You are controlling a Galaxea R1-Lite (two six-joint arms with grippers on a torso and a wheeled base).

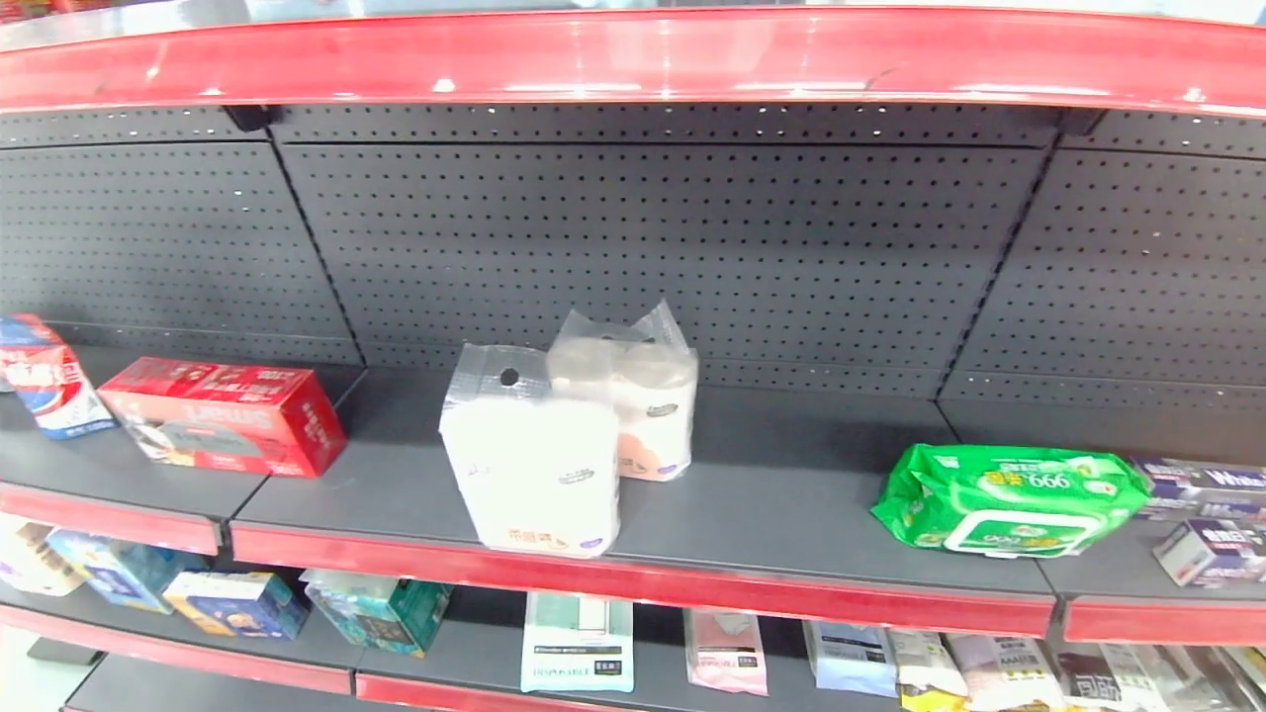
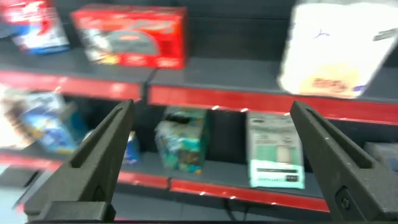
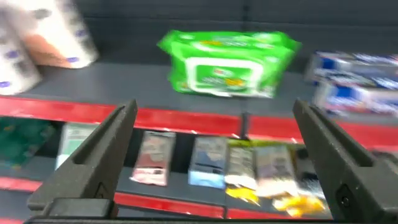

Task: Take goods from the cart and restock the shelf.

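Note:
Two white tissue packs stand on the dark shelf [image 1: 791, 494]: the front pack [image 1: 534, 465] near the red front lip, the rear pack [image 1: 633, 396] just behind it. A green wet-wipe pack [image 1: 1009, 499] lies to the right and a red box [image 1: 223, 415] to the left. My left gripper [image 2: 208, 118] is open and holds nothing, out in front of the shelf with the red box [image 2: 134, 34] and the white pack [image 2: 333, 50] beyond it. My right gripper [image 3: 211, 118] is open and bare too, facing the green pack [image 3: 227, 62].
A red-white-blue pack [image 1: 49, 376] sits at the far left, purple-white boxes [image 1: 1202, 519] at the far right. The lower shelf [image 1: 475, 633] carries several boxes and pouches. A red upper shelf edge [image 1: 633, 54] overhangs. Perforated dark panels [image 1: 653, 237] form the back.

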